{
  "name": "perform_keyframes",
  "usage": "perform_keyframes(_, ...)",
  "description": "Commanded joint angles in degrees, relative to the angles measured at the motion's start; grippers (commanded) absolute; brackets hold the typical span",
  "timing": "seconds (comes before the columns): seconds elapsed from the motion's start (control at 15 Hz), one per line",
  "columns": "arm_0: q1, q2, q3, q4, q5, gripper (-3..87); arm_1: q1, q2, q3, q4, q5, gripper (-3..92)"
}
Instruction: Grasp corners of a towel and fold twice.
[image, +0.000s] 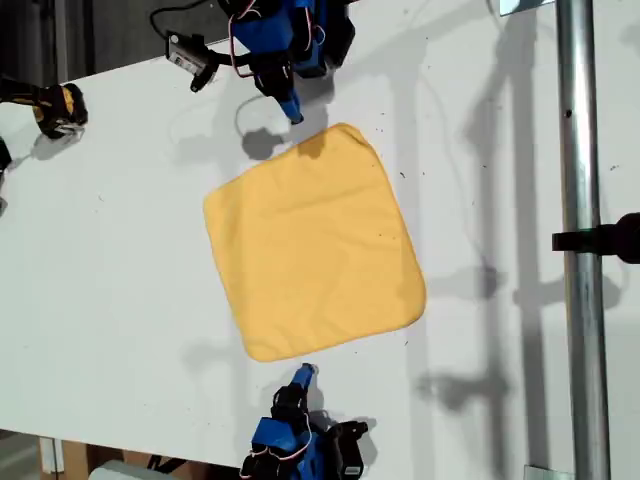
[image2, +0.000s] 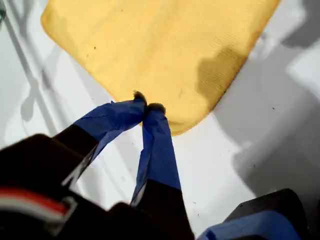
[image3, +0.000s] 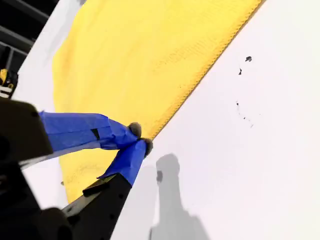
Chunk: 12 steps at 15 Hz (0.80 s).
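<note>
The towel lies flat at the centre of the white table in the exterior view. The first gripper hangs clenched over a corner; the second gripper is clenched at a hem, grasping nothing.

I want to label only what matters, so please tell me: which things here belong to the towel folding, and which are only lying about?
For the job:
plain yellow-orange square cloth towel; my first gripper; my second gripper.

Lying about:
yellow-and-black object; grey metal pole; small black device with a cable.
</note>
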<state>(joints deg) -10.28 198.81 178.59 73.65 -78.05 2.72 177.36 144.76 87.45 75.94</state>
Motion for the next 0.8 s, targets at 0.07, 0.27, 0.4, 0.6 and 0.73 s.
perform_keyframes(0.07,-0.4,0.3,0.2,0.2,-0.5,-1.2,-3.8,-16.3,-17.8,1.2,-6.9,-0.2)
perform_keyframes(0.27,-0.4,0.3,0.2,0.2,-0.5,-1.2,-9.3,-30.4,-33.0,5.6,-16.0,-0.2)
perform_keyframes(0.4,-0.4,0.3,0.2,0.2,-0.5,-1.2,-12.7,-36.6,-39.8,8.5,-20.7,-0.2)
perform_keyframes(0.6,-0.4,0.3,0.2,0.2,-0.5,-1.2,-18.5,-42.4,-45.3,10.8,-25.4,-0.2)
perform_keyframes(0.73,-0.4,0.3,0.2,0.2,-0.4,-1.2,-19.6,-46.1,-46.2,14.2,-25.5,-0.2)
